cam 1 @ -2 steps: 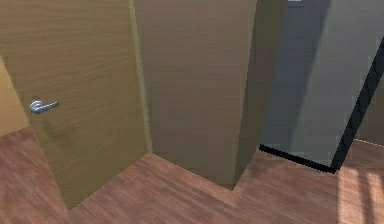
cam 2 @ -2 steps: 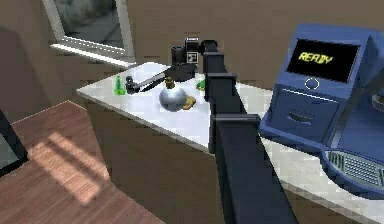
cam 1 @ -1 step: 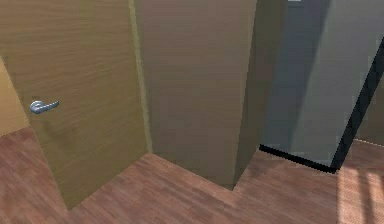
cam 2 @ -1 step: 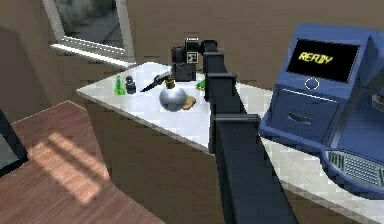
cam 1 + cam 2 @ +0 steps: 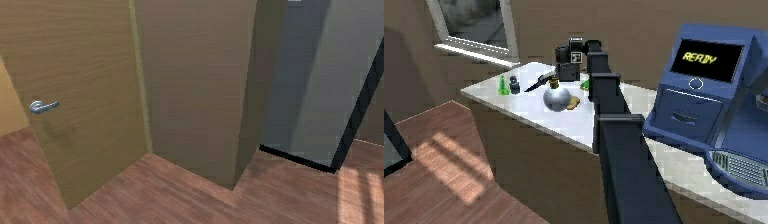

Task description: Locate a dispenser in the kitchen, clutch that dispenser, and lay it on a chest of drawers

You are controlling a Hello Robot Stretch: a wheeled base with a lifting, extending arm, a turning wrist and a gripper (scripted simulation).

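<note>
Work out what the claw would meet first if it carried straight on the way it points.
Likely the brown wall behind the counter; the round silver thing near the claw may lie in the way, as depth is unclear.

Blurred yellow lettering on screen [image 5: 709, 58] of blue machine [image 5: 682, 112].

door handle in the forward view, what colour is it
Silver-grey metal. The door handle shows best in the forward view, on the brown door.
</note>
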